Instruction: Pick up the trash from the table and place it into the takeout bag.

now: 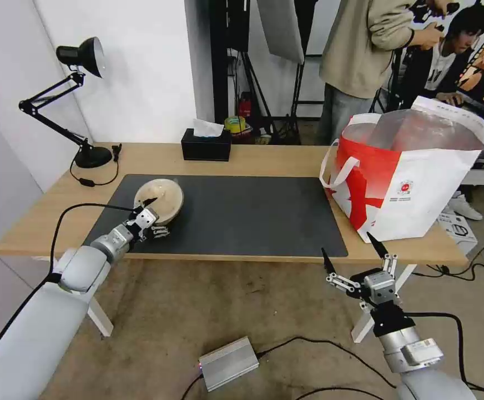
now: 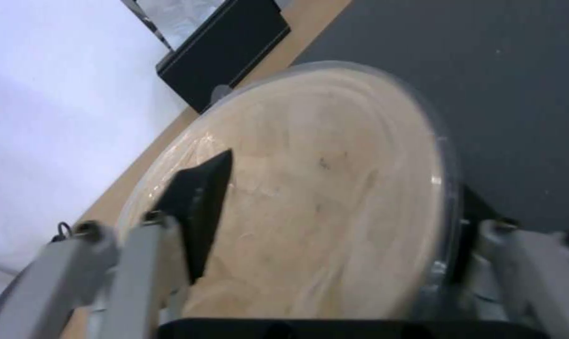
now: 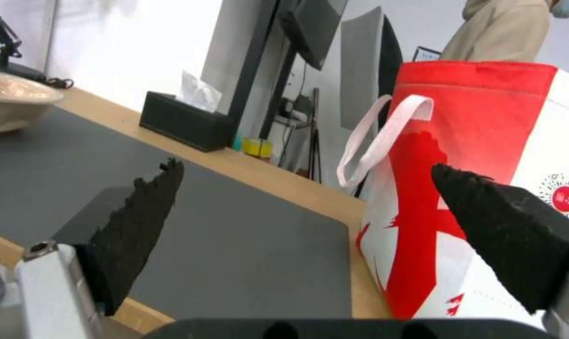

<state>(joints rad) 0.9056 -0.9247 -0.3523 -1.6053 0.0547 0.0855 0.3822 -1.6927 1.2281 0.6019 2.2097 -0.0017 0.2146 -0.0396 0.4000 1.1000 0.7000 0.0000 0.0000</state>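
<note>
A round beige lidded bowl (image 1: 161, 197) sits tilted at the left end of the dark grey mat (image 1: 242, 214) on the table (image 1: 264, 160). My left gripper (image 1: 154, 218) is closing on the bowl's near edge. In the left wrist view, one black finger (image 2: 196, 202) lies across the lid (image 2: 322, 188) and the other is tucked under the rim. The takeout bag (image 1: 419, 183) stands open at the table's right end. My right gripper (image 1: 346, 243) hangs open and empty in front of the table, facing the bag (image 3: 479, 141).
A black tissue box (image 1: 206, 145) stands at the back edge and a black desk lamp (image 1: 81, 55) at the far left corner. On the floor lie a silver box (image 1: 228, 362) and cables. People stand behind the bag.
</note>
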